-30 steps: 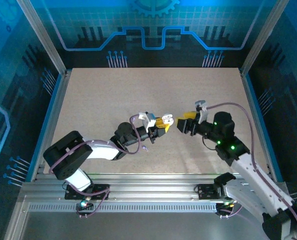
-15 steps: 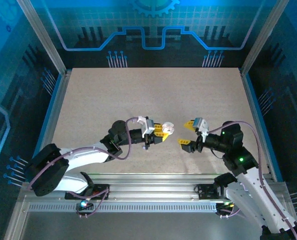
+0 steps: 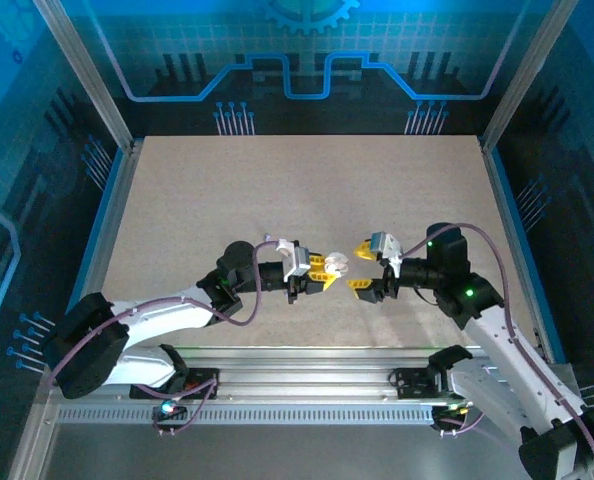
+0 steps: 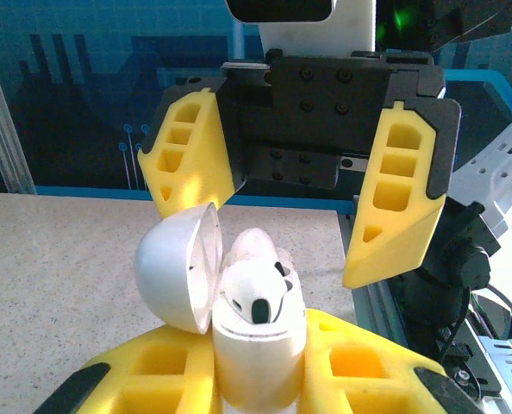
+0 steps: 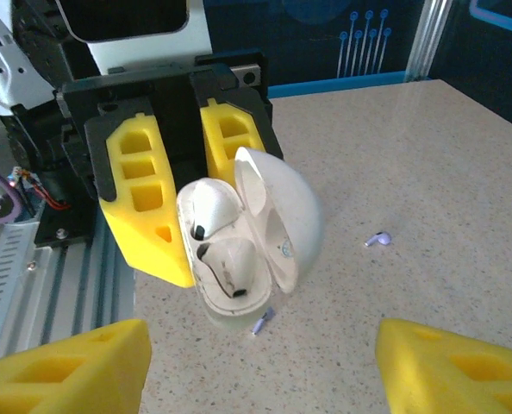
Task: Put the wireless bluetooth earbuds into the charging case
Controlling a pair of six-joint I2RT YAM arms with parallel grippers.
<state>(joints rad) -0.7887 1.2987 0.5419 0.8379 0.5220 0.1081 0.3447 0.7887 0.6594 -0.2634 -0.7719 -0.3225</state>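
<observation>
Overhead, two robot arms meet well above a speckled beige counter, at about 6 o'clock from its middle. The yellow, ribbed left fingers are clenched on the base of a small round white charging case. The case appears lifted clear of the counter, and in the left wrist view its lid hinges open toward 9 o'clock. Two white earbuds sit in the case's wells, though it cannot be told whether they are pressed fully home. The right fingers face the case from 12 o'clock in that view, spread apart and grasping nothing, near the case but not touching it. In the right wrist view a pale lavender earbud lies loose on the counter at 3 o'clock from the case. A second small lavender piece, probably another bud, lies just below the case at 6 o'clock. The buds look very light, hard, smooth and rounded, so a pinch could make them slip or flick away. A gentle grip across the fatter body, low against the counter, seems safest. The case looks rigid and glossy, and its open lid is the weak part, so the base is the place to hold.
</observation>
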